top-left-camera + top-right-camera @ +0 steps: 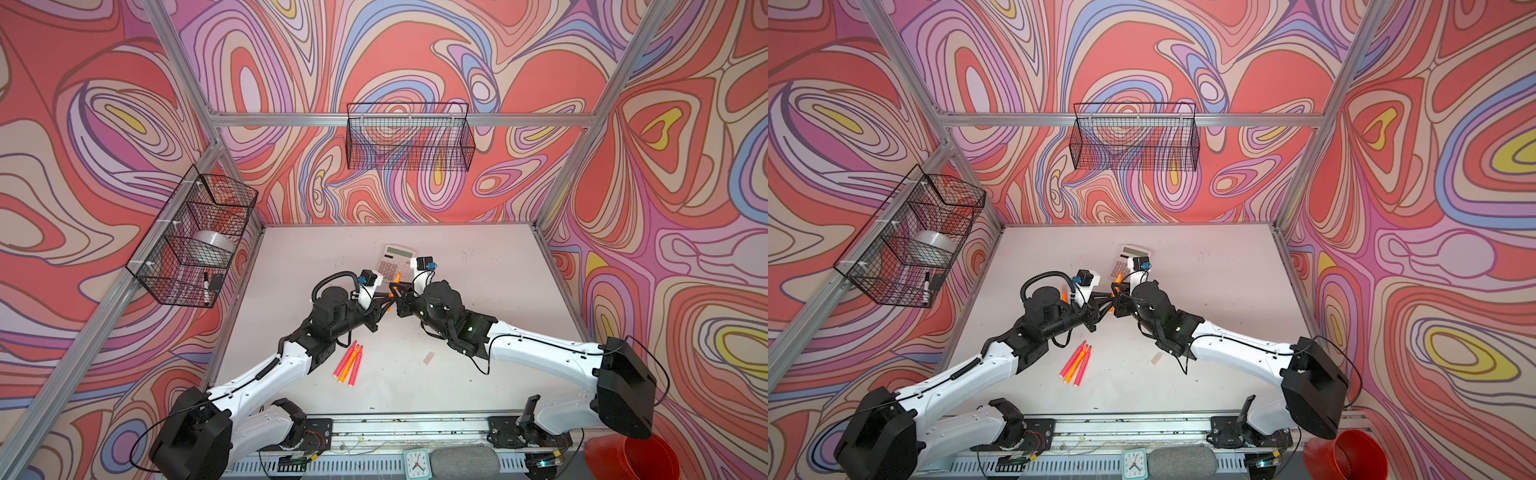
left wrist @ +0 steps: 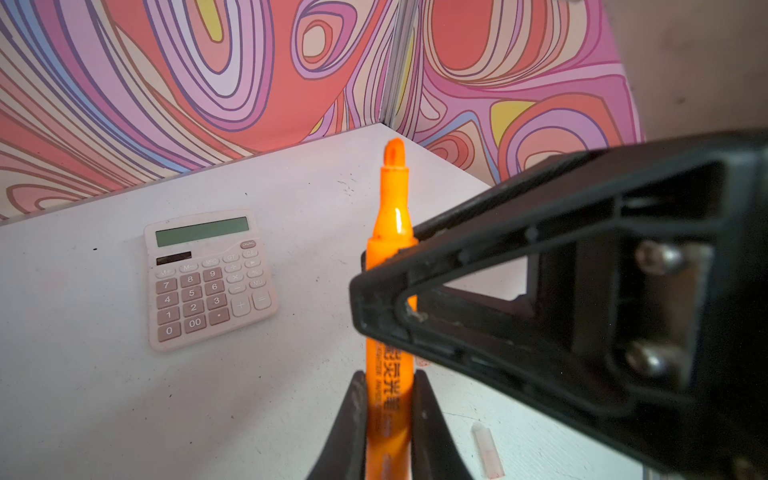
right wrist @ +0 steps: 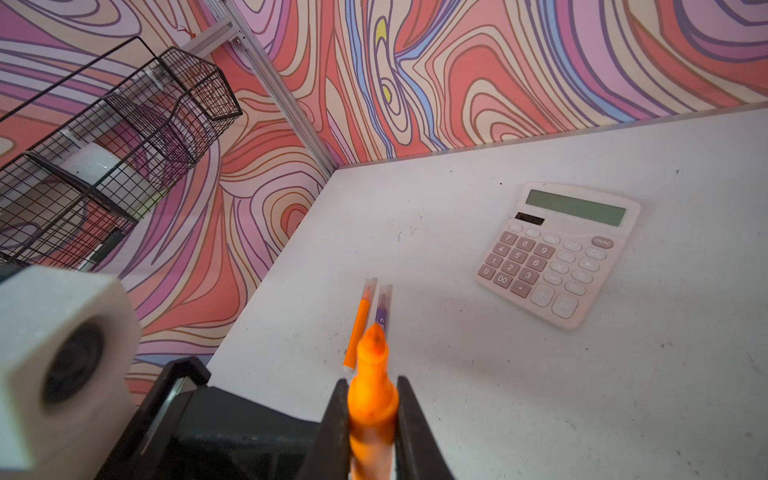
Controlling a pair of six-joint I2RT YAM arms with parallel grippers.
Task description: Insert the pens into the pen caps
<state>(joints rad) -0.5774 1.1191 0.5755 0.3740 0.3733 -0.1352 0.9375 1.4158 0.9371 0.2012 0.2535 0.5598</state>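
Currently one uncapped orange pen is held above the middle of the worktop, just in front of the calculator. Both the left gripper and the right gripper are clamped on it. Three more pens lie together towards the front edge. A loose pen cap lies apart from them, on the side nearer the right edge.

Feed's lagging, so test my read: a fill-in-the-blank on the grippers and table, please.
The left gripper and right gripper are both shut on one ___ pen. Its tip wears no ___. Elsewhere, ___ uncapped pens lie bunched on the table.
Missing: orange; cap; three.
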